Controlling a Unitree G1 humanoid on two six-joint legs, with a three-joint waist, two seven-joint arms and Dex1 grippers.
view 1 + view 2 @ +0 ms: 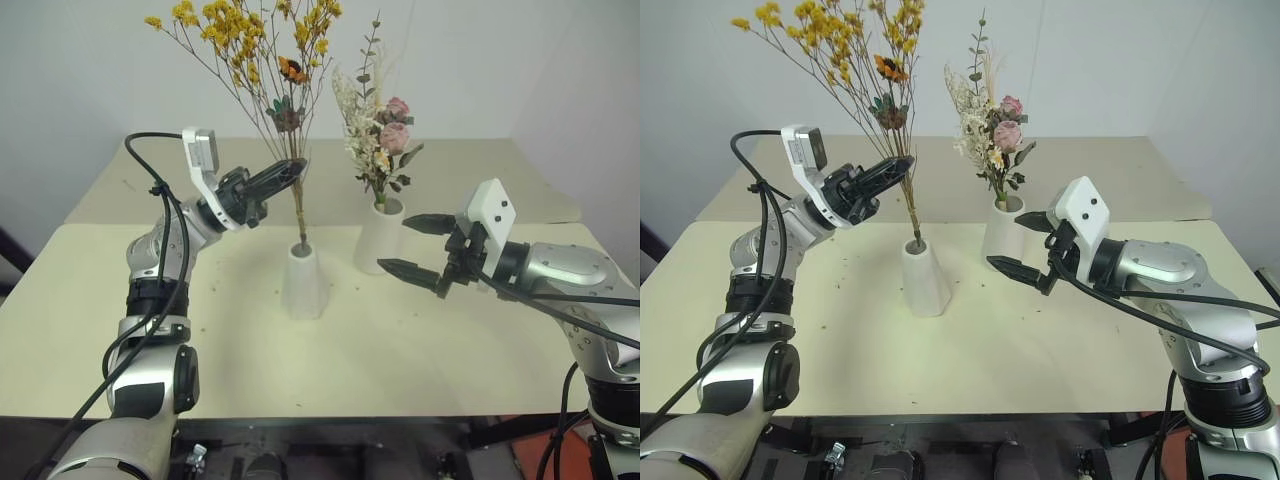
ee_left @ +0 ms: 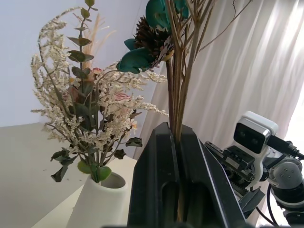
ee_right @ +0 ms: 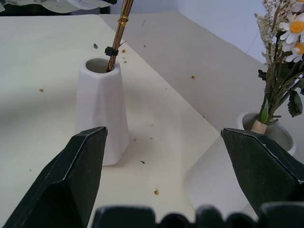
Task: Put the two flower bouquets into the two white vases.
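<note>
Two vases stand on your table (image 1: 120,330), each holding a bouquet. From the head views, the yellow-orange bouquet (image 1: 245,40) runs near upright, blossoms fanning up and toward your left, its stem ends down inside the cone-shaped vase (image 1: 304,280). Your left gripper (image 1: 283,175) is clamped on those brown stems above the vase mouth. The rose bouquet (image 1: 380,135) stands upright in the taller vase (image 1: 379,235), just behind and to the right of the cone. Your right gripper (image 1: 408,245) hangs with fingers spread wide, holding nothing, near the taller vase.

Left wrist view: the closed black fingers (image 2: 156,185) pinch the stems, which rise straight out between them; the rose bouquet sits in its vase beyond.

Right wrist view: stems enter the cone's mouth at a slight tilt, bound by a dark tie (image 3: 111,51). Loose petal bits dot the tabletop.
</note>
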